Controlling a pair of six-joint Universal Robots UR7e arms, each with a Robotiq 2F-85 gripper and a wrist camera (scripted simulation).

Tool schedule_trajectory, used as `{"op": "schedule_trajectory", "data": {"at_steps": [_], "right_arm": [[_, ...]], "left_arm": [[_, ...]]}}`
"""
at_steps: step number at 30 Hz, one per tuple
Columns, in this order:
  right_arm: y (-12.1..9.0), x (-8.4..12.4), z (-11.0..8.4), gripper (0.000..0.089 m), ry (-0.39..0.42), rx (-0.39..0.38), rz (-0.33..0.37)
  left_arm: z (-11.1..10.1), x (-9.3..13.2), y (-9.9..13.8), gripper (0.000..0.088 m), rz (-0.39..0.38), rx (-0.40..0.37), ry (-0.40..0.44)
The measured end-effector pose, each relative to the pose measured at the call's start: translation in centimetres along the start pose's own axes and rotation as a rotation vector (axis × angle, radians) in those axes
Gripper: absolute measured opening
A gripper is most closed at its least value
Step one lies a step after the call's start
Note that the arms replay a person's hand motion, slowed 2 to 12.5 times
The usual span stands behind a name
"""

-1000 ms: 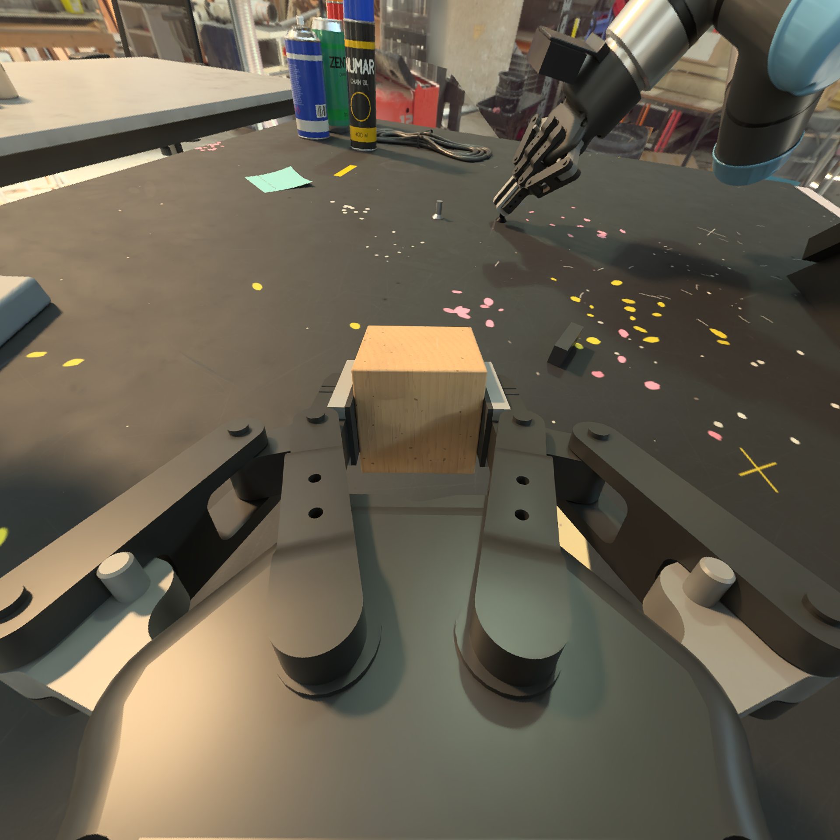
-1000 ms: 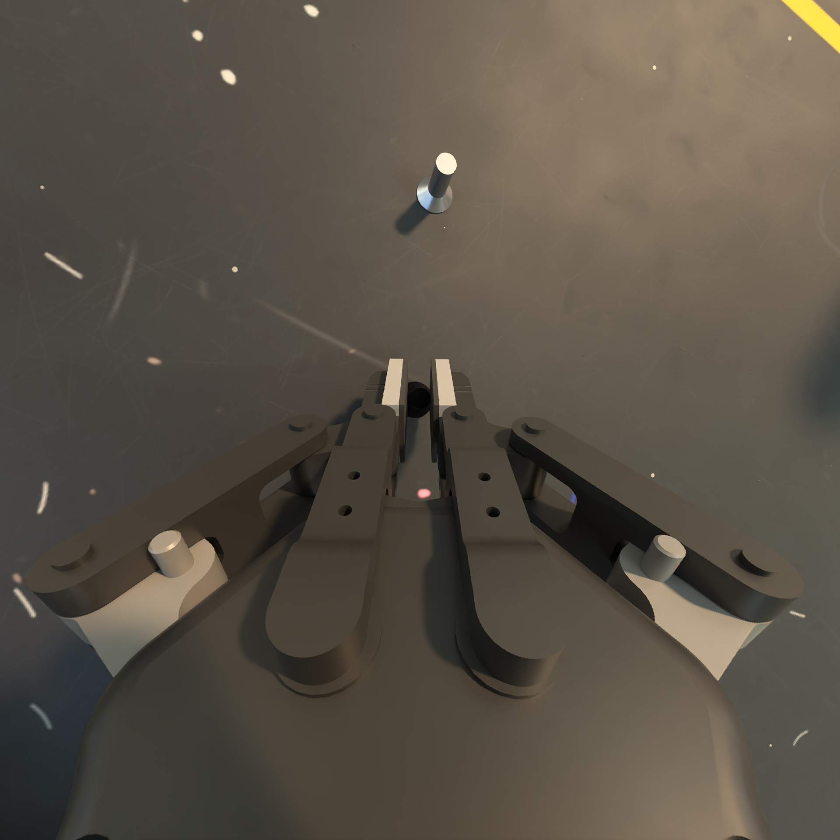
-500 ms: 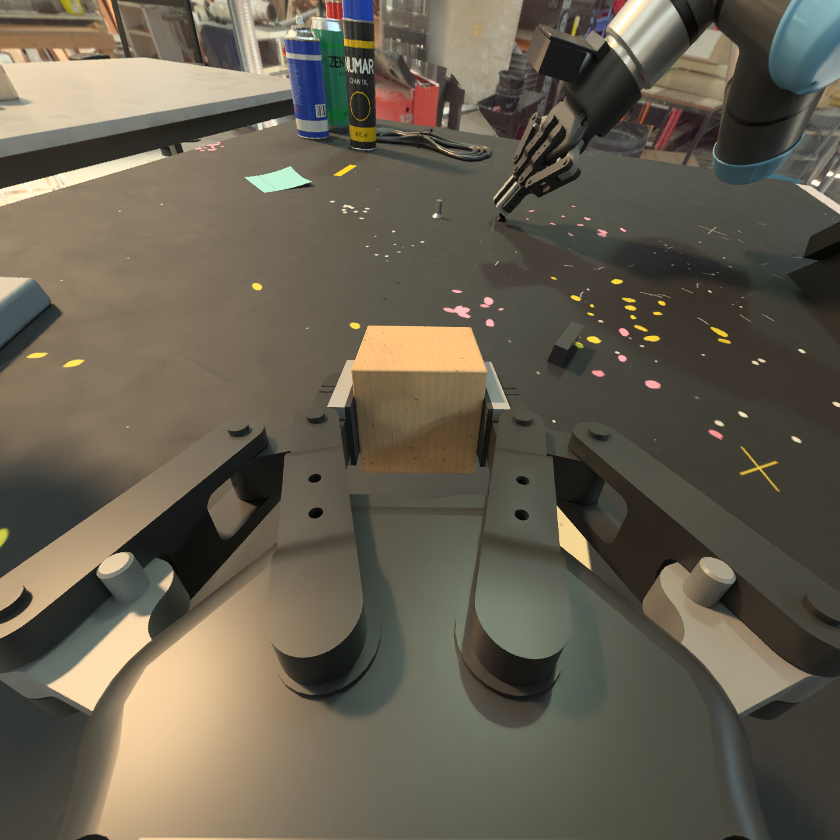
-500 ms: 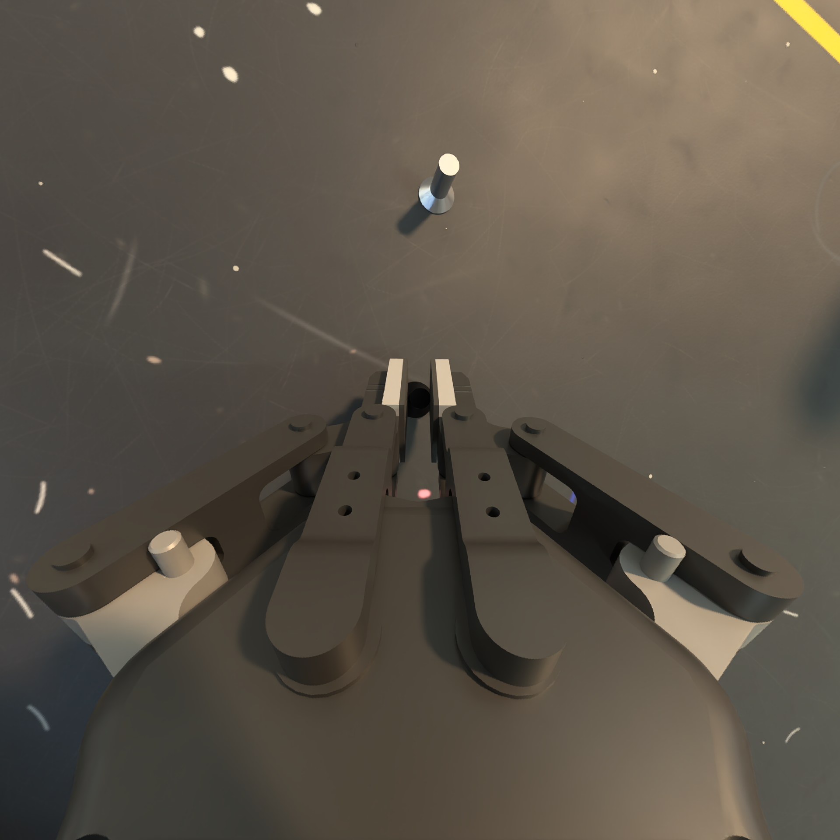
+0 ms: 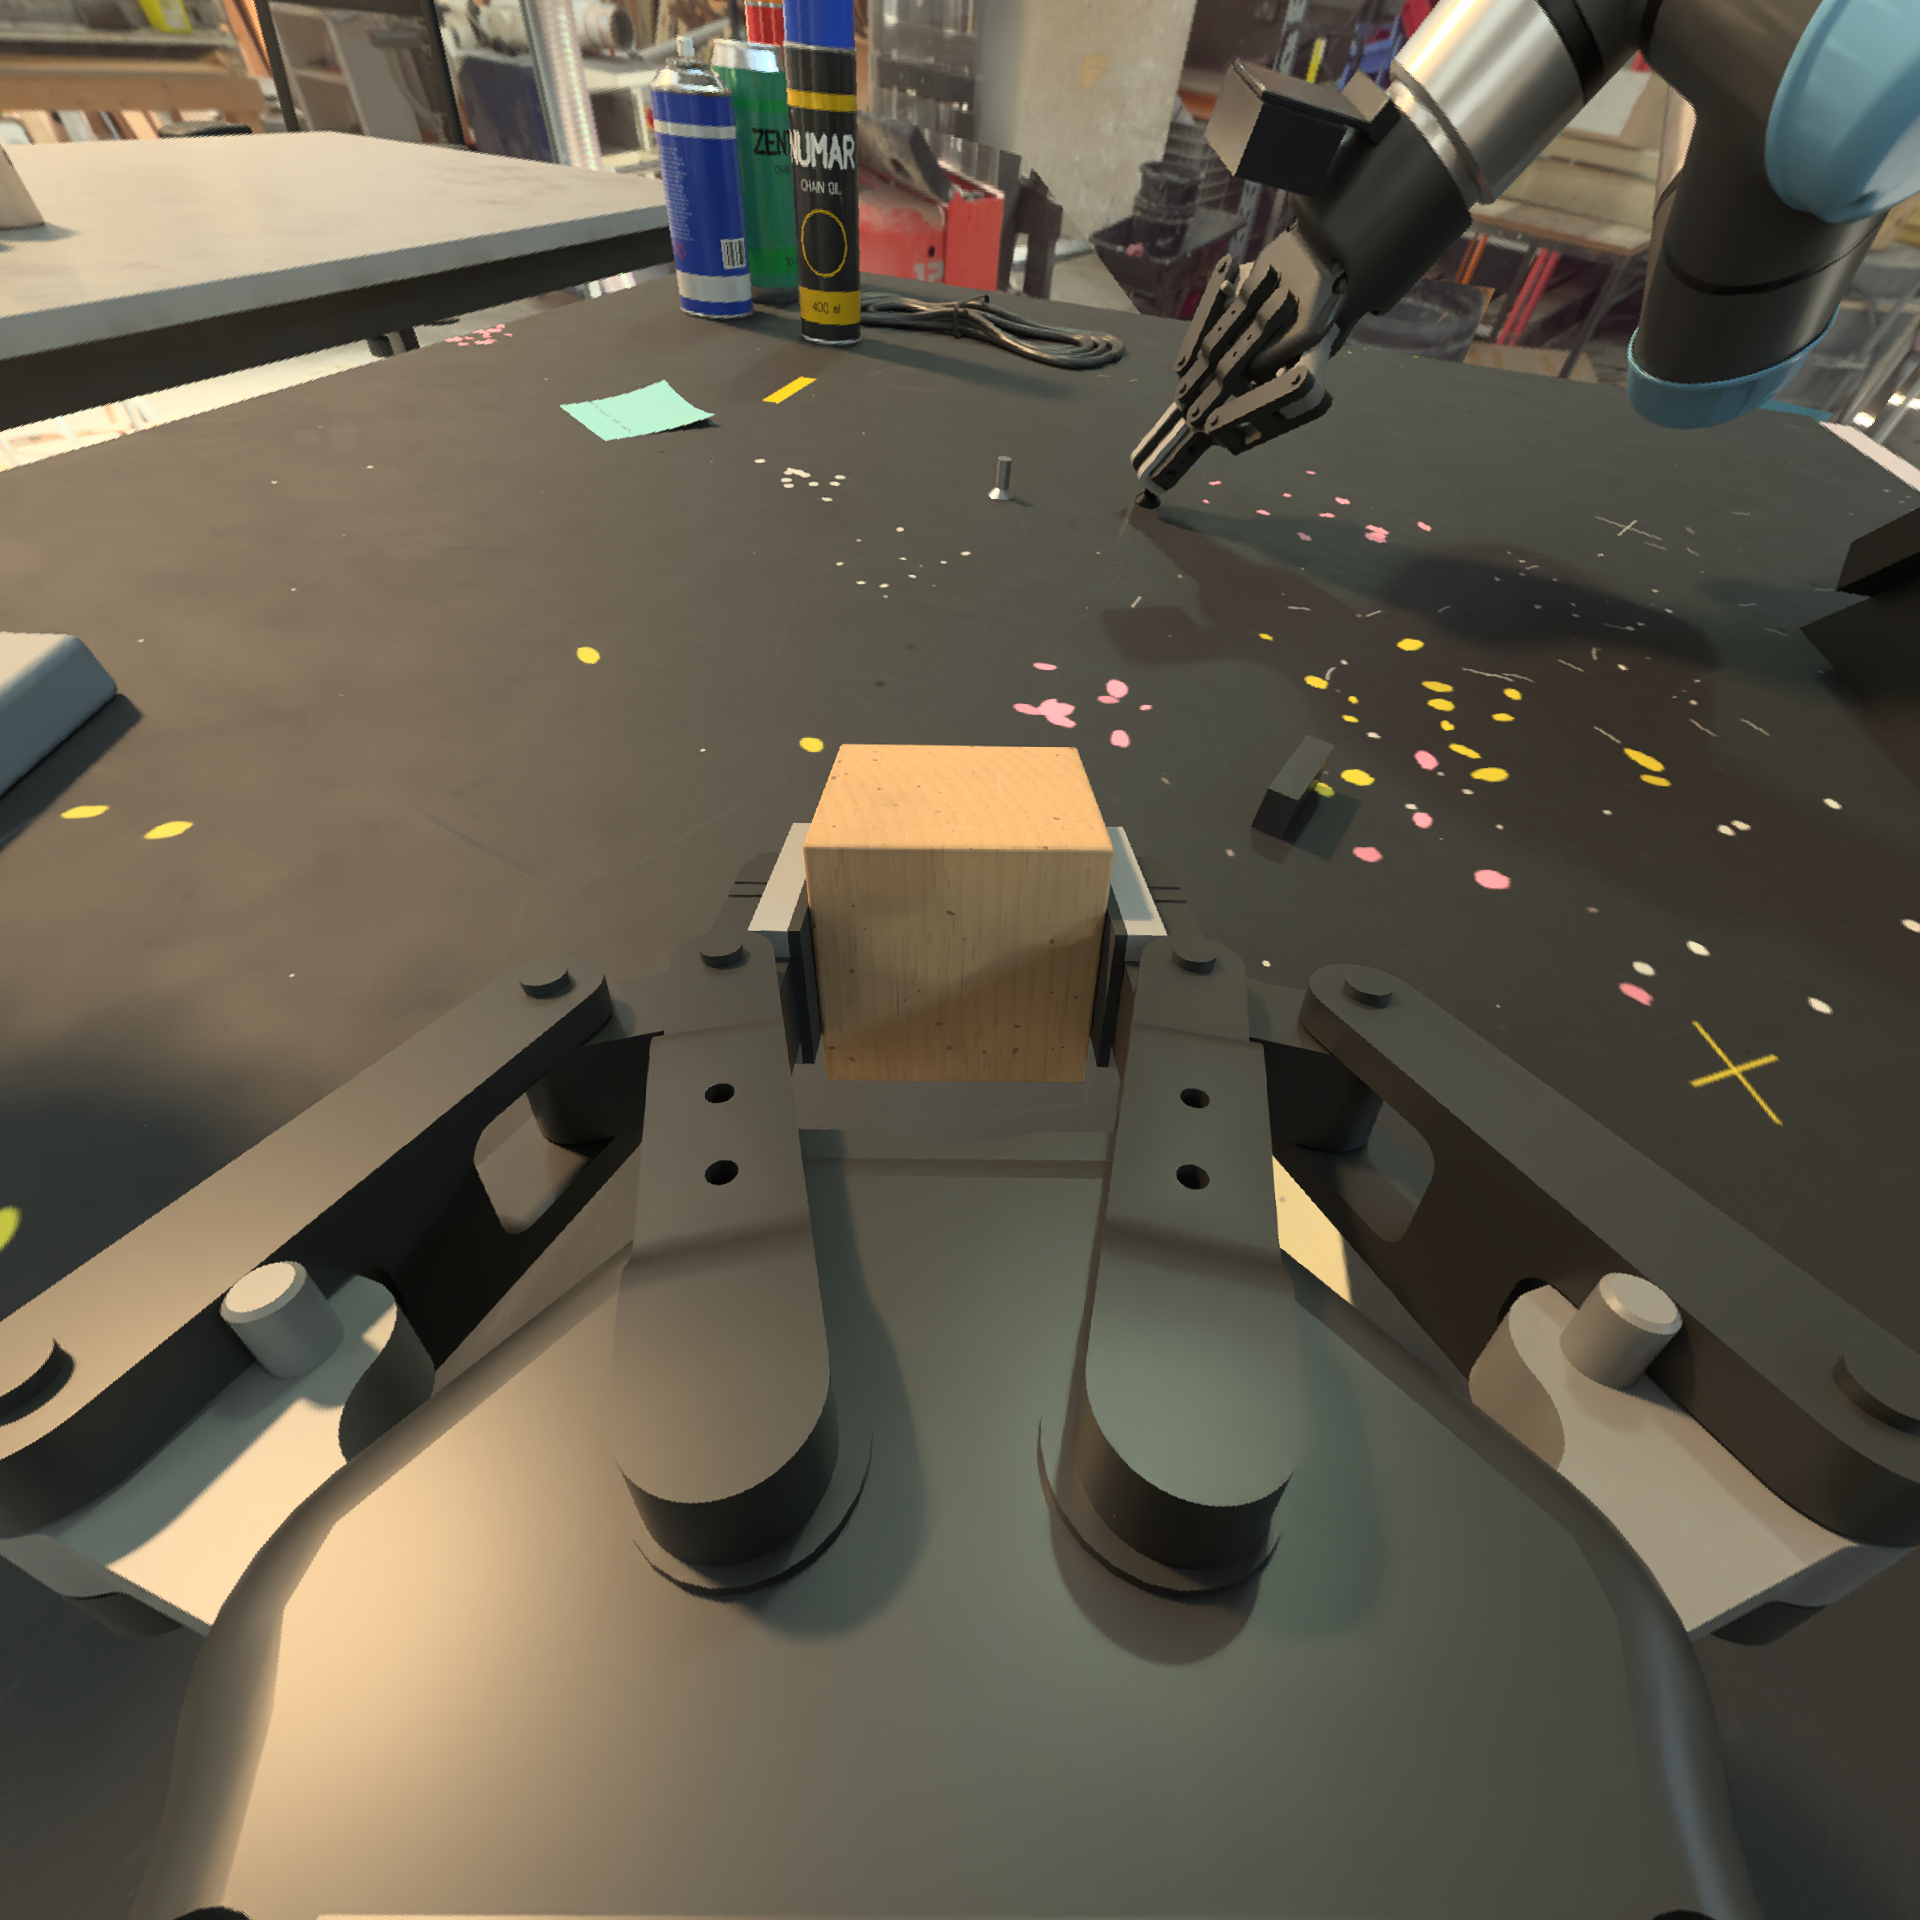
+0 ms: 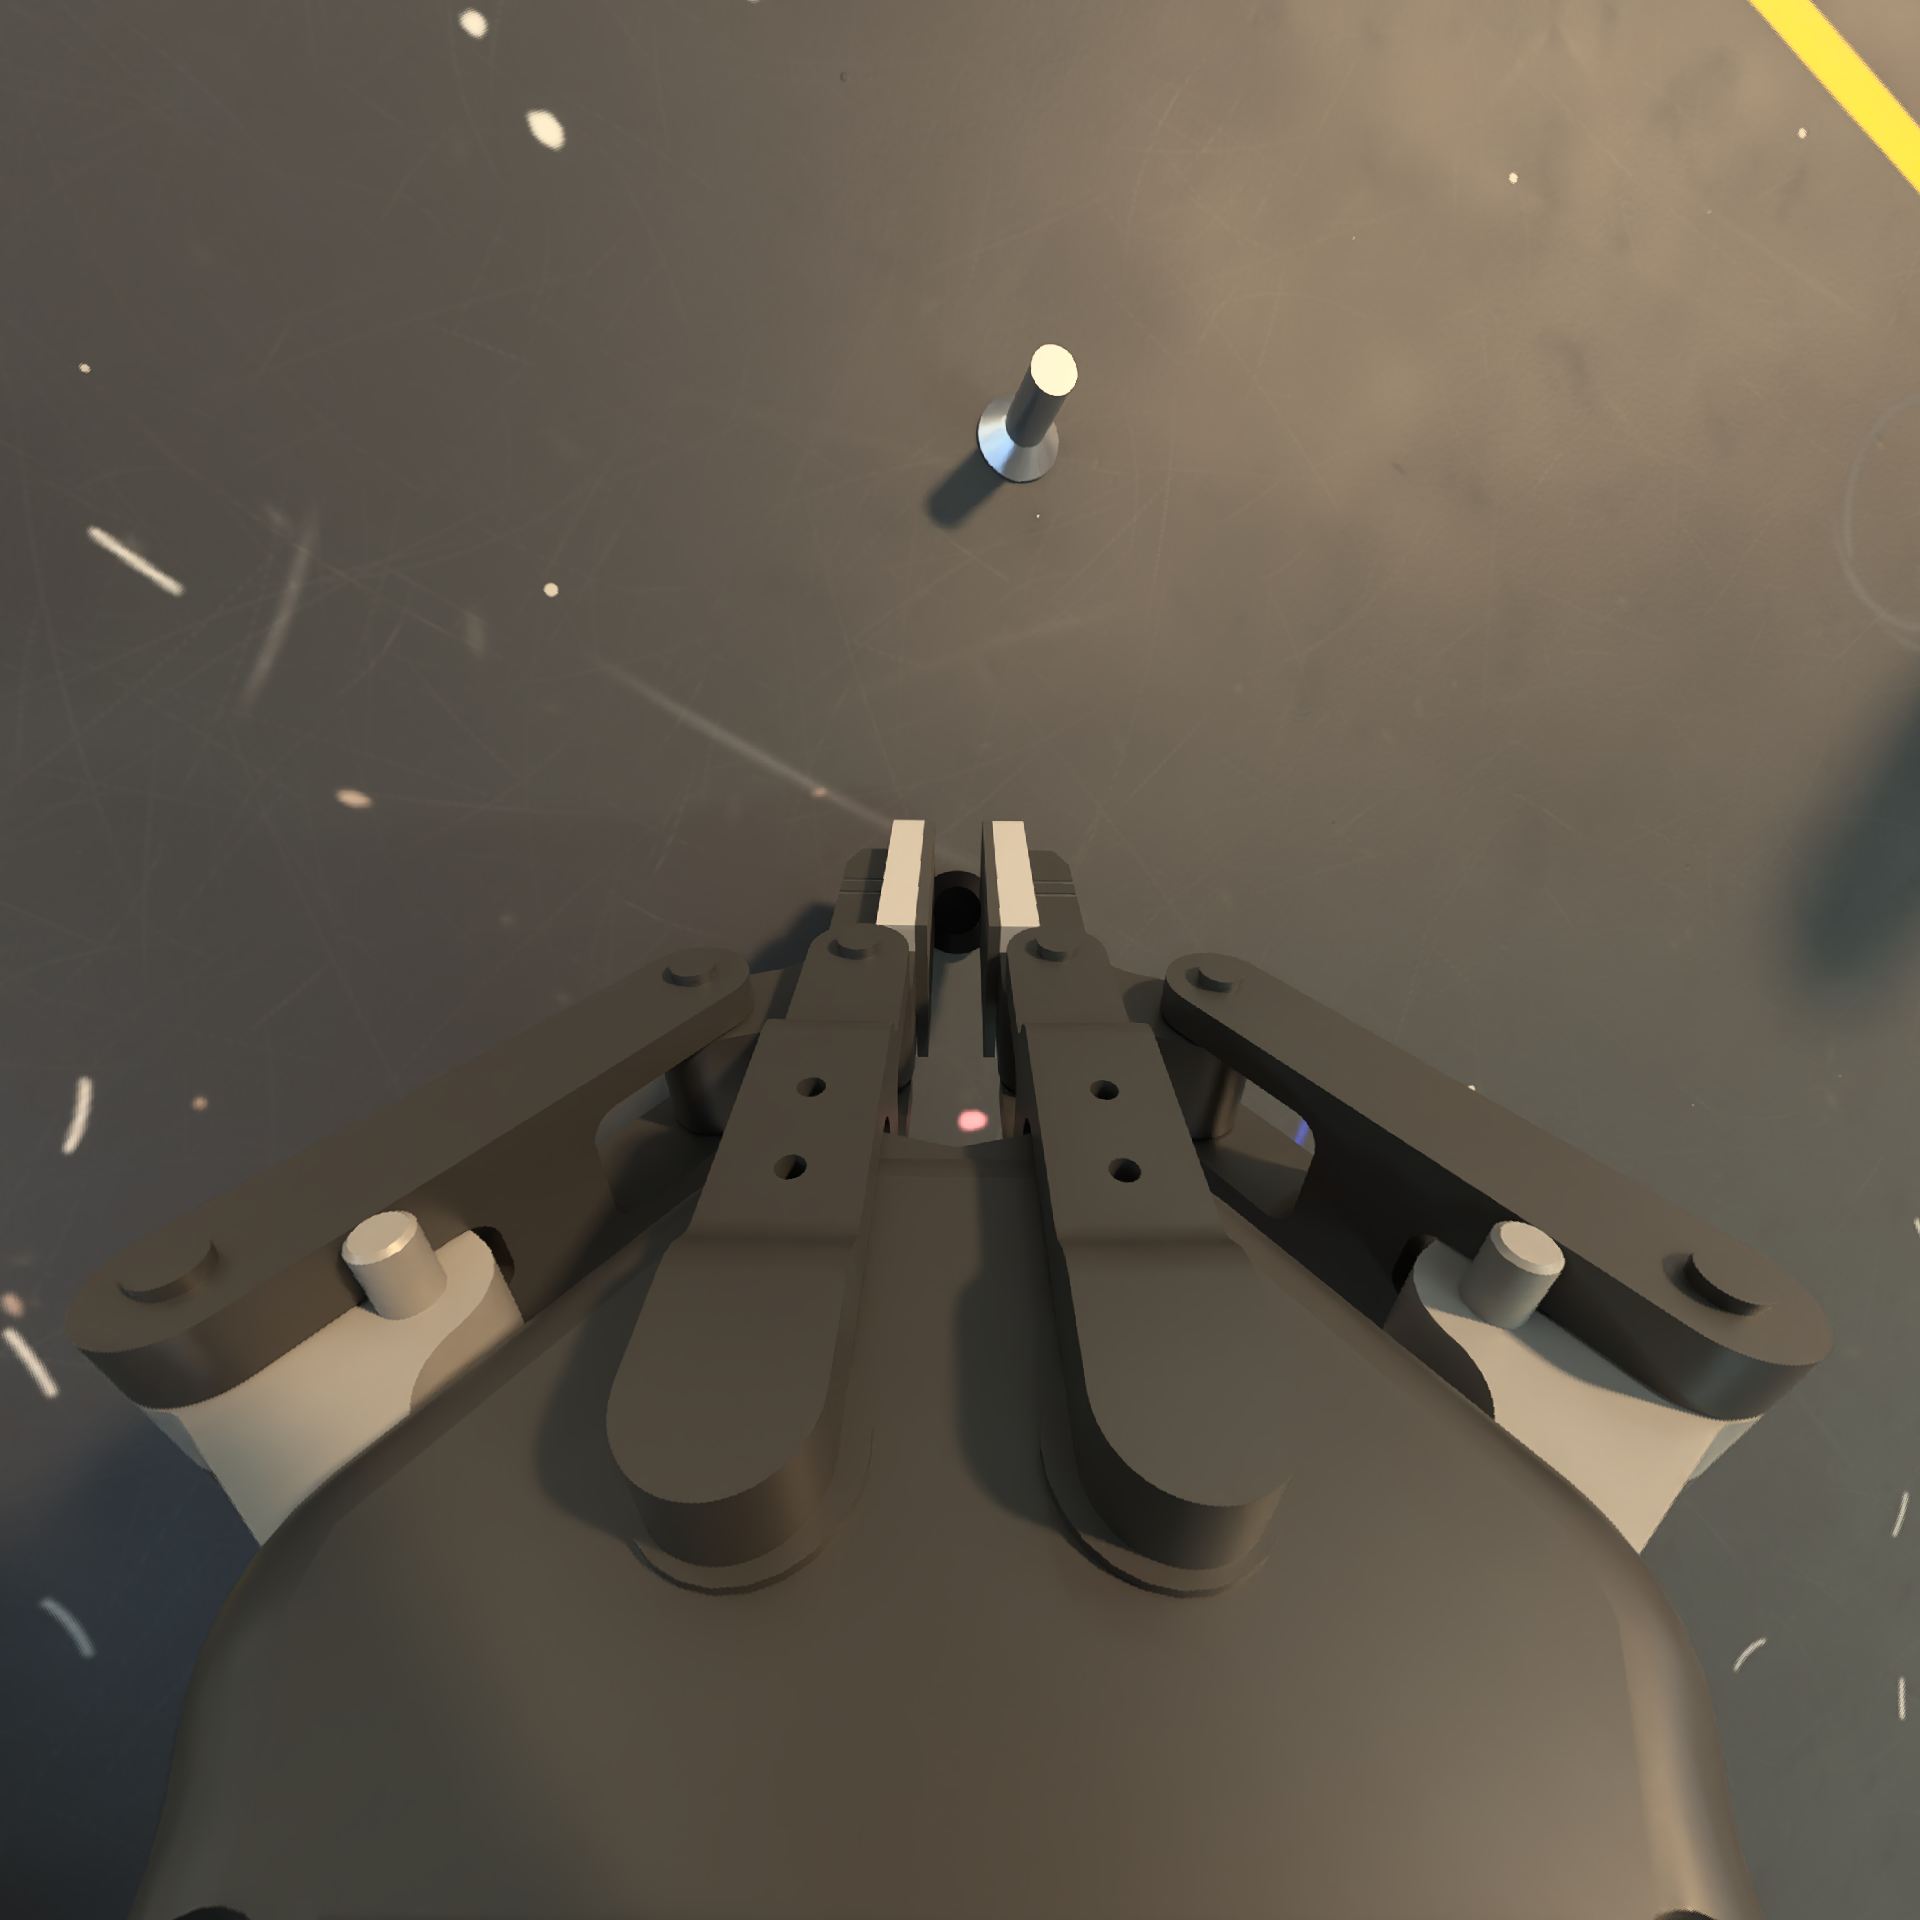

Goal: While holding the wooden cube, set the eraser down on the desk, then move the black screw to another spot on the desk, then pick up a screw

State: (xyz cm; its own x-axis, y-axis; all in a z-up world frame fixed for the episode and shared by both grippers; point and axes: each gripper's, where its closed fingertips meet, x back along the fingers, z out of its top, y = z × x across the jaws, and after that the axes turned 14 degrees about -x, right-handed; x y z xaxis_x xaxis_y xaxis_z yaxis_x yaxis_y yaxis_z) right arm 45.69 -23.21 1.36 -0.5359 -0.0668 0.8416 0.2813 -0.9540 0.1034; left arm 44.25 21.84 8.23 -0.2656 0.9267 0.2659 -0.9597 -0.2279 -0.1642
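Only the right gripper has shifted slightly over the last second: it stays clamped narrow on the black screw [image 6: 954,909] at the desk [image 6: 416,416], left gripper [image 5: 954,914] keeps the wooden cube [image 5: 954,914], eraser [image 5: 1291,795] already down, so the screw's placement looks nearly paused.

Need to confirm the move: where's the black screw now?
The black screw sits between the right claw fingertips at the desk, near the upright silver screw.

Eraser [image 5: 1291,798] right of cube [image 5: 956,910] (desk [image 5: 416,644])
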Motion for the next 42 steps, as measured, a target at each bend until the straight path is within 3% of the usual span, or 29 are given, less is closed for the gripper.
{"op": "schedule_trajectory", "data": {"at_steps": [9,20,27,31,37,42], "right_arm": [[-0.2,0.2,0.0,0.0079,0.003,0.018,0.001],[-1.8,1.6,1.9,0.0079,0.100,0.026,0.065],[-5.3,2.7,4.0,0.0079,0.176,0.053,0.191],[-8.5,2.9,4.7,0.0079,0.190,0.071,0.305],[-14.2,3.4,5.0,0.0079,0.174,0.110,0.515],[-17.9,3.6,4.4,0.0079,0.119,0.159,0.625]], "left_arm": [[0.0,0.0,0.0,0.0401,0.001,0.000,0.001],[0.0,0.0,0.0,0.0401,0.001,0.003,0.002],[0.0,0.0,-0.1,0.0401,0.001,0.004,0.001],[0.0,0.0,-0.1,0.0401,0.000,0.005,-0.001],[-0.1,0.0,-0.1,0.0401,0.000,0.007,-0.002],[-0.1,0.0,-0.1,0.0401,0.001,0.009,-0.002]]}}
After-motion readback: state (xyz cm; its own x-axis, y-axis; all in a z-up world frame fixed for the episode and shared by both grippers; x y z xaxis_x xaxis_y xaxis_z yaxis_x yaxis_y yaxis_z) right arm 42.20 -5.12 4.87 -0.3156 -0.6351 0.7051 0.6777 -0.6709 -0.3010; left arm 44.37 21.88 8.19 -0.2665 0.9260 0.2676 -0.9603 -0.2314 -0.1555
